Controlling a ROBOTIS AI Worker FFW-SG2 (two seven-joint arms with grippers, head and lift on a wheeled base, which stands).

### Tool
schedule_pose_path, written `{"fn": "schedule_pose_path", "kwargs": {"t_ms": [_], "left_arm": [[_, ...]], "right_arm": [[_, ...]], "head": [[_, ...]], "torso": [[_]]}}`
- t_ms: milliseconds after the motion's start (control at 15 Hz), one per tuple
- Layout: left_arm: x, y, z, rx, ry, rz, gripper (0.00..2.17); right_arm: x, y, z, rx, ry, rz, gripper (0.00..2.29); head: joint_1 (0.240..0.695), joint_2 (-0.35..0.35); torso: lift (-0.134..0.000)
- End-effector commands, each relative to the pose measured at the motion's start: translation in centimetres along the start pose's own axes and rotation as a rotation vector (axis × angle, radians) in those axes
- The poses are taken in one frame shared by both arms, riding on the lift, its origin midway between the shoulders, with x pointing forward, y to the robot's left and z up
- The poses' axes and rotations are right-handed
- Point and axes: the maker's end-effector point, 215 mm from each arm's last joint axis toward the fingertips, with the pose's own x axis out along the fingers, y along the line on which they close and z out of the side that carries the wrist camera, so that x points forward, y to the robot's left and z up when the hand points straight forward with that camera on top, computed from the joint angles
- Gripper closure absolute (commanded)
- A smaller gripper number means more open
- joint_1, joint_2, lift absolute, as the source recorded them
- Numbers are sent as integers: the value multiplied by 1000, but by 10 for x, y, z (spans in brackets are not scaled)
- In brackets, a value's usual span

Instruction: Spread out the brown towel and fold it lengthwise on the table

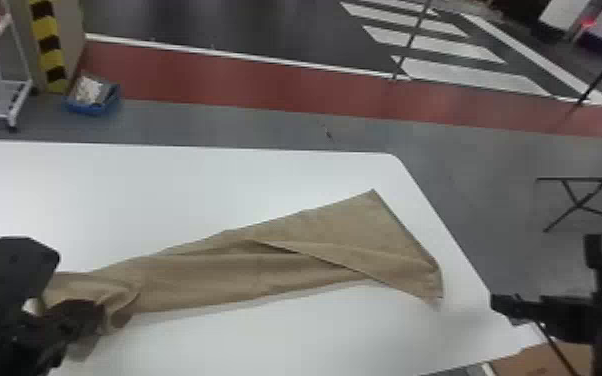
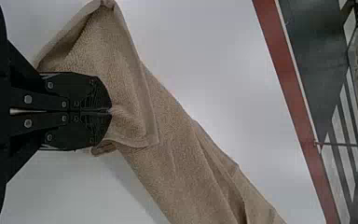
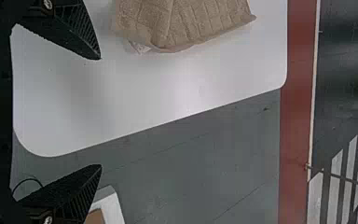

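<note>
L grip [image 2: 110, 111], lower left of head view: fingers closed, pinching brown towel [image 1: 245, 270] at its left end. Towel runs lower left to right of ctr on table [image 1: 115, 200], bunched, flap turned over at R end. R grip [image 3: 100, 112], lower right: wide open, empty. Prob still a spread job, fold n/a yet. Next: R takes R-end corner, both pull flat.
</note>
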Motion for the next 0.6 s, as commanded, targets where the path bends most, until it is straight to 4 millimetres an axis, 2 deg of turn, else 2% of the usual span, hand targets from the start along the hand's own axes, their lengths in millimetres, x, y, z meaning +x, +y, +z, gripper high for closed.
{"fn": "schedule_pose_path", "kwargs": {"t_ms": [0, 200, 400, 533], "left_arm": [[-12, -8, 15, -93, -56, -111, 1892], [-52, -20, 30, -345, -97, -348, 1892], [-84, 7, 69, -397, -208, -372, 1889], [-98, 27, 80, -441, -239, -361, 1889]], "right_arm": [[-2, -2, 2, 0, -5, -3, 56], [1, 7, 10, -34, -21, 11, 56], [4, 21, 26, -119, -42, 12, 56], [5, 29, 33, -139, -44, 14, 56]], "head": [[695, -350], [695, -350], [695, -350], [695, -350]], "torso": [[-124], [-124], [-124], [-124]]}}
